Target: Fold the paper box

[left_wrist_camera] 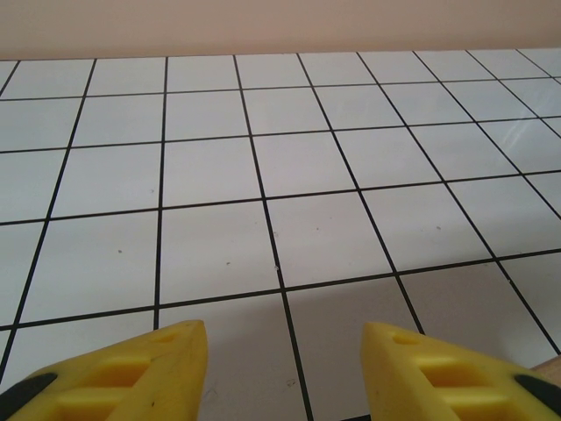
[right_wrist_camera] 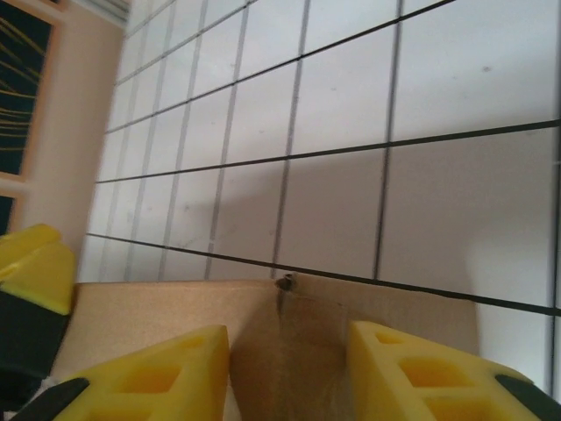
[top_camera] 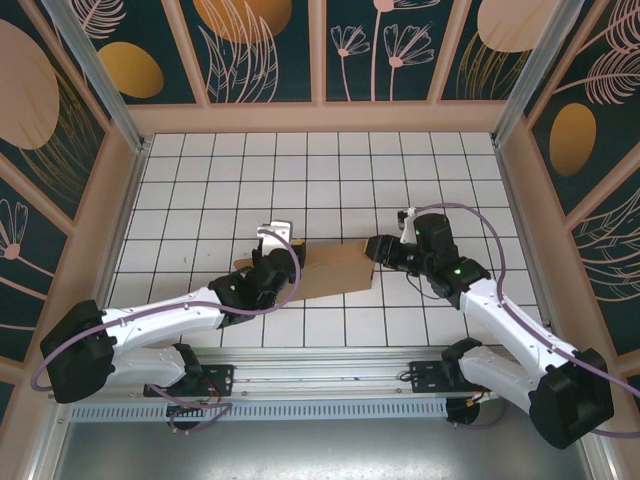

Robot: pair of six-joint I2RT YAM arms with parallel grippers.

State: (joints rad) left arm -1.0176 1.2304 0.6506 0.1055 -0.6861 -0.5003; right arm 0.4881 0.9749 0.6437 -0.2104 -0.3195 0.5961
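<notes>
Paper box [top_camera: 335, 268] flat on desk [top_camera: 230, 180]. Left tool [left_wrist_camera: 285, 331] half open over its left end; right tool [right_wrist_camera: 289, 333] part open astride crease at right end. Both empty.

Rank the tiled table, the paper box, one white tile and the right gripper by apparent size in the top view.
1. tiled table
2. paper box
3. right gripper
4. one white tile

Paper box [top_camera: 335, 270] left end hidden beneath left arm [top_camera: 250, 290], creases indistinct
</notes>
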